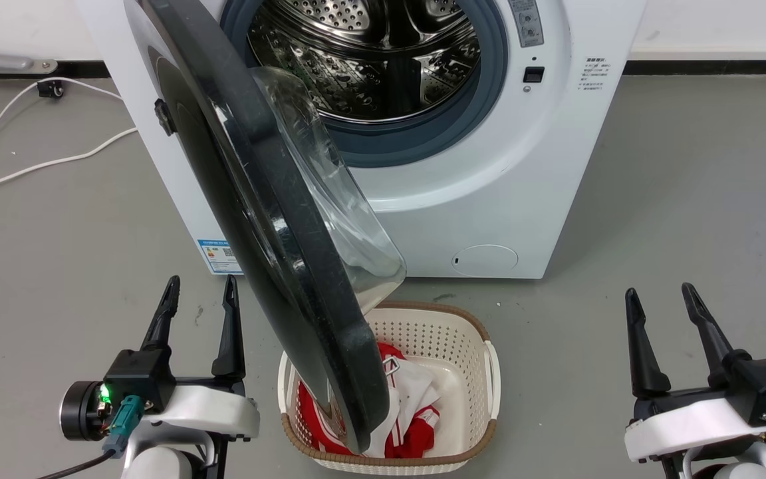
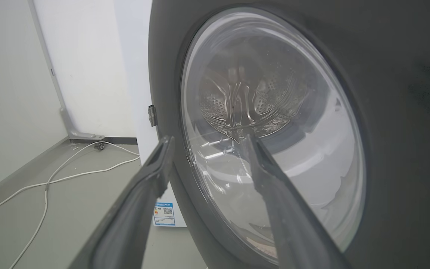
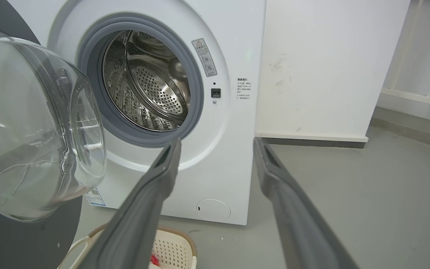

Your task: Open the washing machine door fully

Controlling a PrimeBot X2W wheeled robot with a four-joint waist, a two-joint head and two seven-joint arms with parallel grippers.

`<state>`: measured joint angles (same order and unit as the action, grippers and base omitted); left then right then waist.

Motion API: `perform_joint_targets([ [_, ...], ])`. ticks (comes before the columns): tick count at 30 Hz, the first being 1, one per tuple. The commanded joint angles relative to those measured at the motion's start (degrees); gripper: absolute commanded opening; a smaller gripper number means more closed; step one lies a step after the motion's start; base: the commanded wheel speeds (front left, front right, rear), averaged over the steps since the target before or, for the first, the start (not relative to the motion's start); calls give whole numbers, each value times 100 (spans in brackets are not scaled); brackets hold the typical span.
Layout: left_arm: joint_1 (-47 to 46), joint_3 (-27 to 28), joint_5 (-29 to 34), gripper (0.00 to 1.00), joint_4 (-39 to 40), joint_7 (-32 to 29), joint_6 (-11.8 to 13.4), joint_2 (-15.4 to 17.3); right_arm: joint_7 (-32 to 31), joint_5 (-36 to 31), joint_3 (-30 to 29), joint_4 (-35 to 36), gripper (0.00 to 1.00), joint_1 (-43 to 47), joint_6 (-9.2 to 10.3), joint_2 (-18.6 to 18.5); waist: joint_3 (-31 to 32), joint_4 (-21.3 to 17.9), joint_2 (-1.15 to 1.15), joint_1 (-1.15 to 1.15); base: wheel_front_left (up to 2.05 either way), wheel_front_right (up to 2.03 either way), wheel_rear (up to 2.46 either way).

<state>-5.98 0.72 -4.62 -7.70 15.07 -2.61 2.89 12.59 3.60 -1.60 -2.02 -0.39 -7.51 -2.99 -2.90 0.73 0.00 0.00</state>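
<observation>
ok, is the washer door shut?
No, the washing machine door stands swung out from the machine front, leaving the steel drum exposed.

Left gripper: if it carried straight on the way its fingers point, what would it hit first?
Most likely the washing machine door: in the left wrist view the left gripper aims at its outer face, towards one side of it. The gap between them is hard to judge.

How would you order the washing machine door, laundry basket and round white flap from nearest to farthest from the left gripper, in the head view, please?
From the left gripper:
1. washing machine door, just to its right.
2. laundry basket, on the floor, on the door's far side.
3. round white flap, low on the machine front.
</observation>
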Motion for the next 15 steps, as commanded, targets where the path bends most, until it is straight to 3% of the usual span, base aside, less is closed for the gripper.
perform_joint_targets([
  [1,20,14,28,100,-8,15,-25,-3,39,15,-6,-11,100,-84,4,21,-5,1,0,0,0,0,0],
  [3,10,8,23,100,-18,15,-27,-3,40,21,-2,-25,100,-82,4,21,-7,4,0,0,0,0,0],
  [4,6,3,25,53,-20,15,-35,-3,41,26,-5,-27,100,-88,4,21,-9,5,0,0,0,0,0],
  [5,3,1,26,19,-21,15,-43,-3,43,33,-6,-30,100,-94,4,21,-10,6,0,0,0,0,0],
  [6,3,-2,27,0,-19,15,-41,-2,46,33,-8,-35,100,-98,4,21,-12,7,0,0,0,0,0],
  [15,-21,11,69,0,102,15,-60,-2,40,74,-9,-74,100,-112,4,21,3,-4,0,0,0,0,0],
])
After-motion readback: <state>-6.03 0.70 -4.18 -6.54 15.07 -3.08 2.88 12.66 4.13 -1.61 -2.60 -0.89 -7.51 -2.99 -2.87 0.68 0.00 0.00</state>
